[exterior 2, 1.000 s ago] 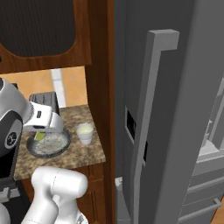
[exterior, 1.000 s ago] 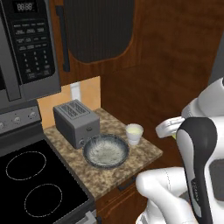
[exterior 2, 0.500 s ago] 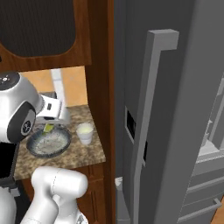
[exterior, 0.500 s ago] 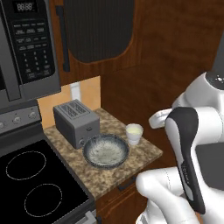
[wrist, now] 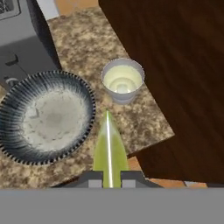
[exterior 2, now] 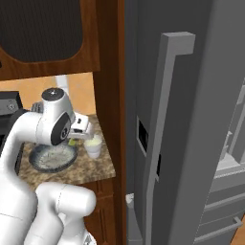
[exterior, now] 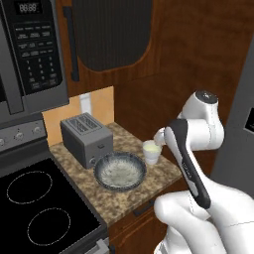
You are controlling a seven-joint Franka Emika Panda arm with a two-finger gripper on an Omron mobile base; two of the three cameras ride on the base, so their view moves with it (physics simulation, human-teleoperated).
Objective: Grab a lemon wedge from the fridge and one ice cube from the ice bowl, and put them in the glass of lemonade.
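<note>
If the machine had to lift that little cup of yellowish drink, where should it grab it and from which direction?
Probably around the side wall of the small whitish tapered cup of lemonade, coming in level from the counter's open front edge. It stands upright and full, so tipping would spill. The wide speckled blue-grey bowl crowds one side, the wooden panel the other.

We see the lemon wedge (wrist: 109, 148), a pale yellow-green sliver, edge-on between our finger tips, above the counter. The glass of lemonade (wrist: 122, 81) stands upright near the counter's fridge-side edge, just beside the ice bowl (wrist: 46, 116). The fridge (exterior 2: 191, 119) door is grey steel.
</note>
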